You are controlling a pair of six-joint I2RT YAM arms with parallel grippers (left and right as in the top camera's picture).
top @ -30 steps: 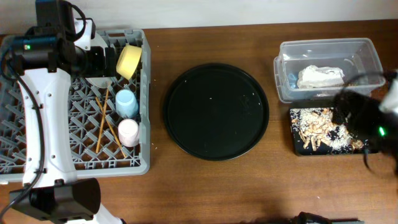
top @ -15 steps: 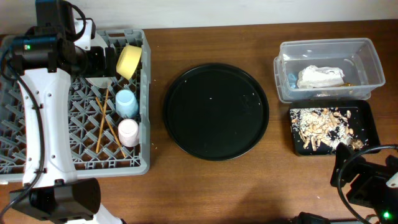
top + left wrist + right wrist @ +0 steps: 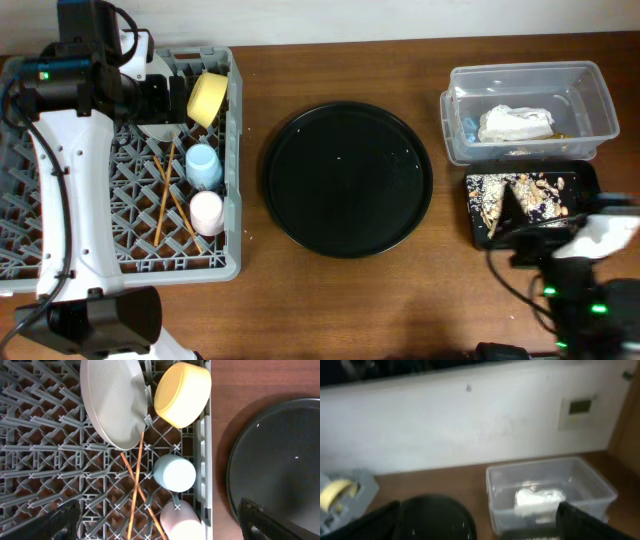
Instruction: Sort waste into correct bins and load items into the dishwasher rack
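fingers (image 3: 62,522) spread wide on both arms; right arm (image 3: 600,238) overhangs scrap tray (image 3: 590,172) beside round tray (image 3: 347,180).

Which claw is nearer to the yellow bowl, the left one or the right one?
Left. The left claw is above the rack, right beside the bowl. The right claw is far off on the other side, over the black tray.

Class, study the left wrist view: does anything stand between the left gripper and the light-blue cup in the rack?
Nothing visible does. The light-blue cup sits uncovered in the rack below the left gripper; the chopsticks lie beside it, not over it.
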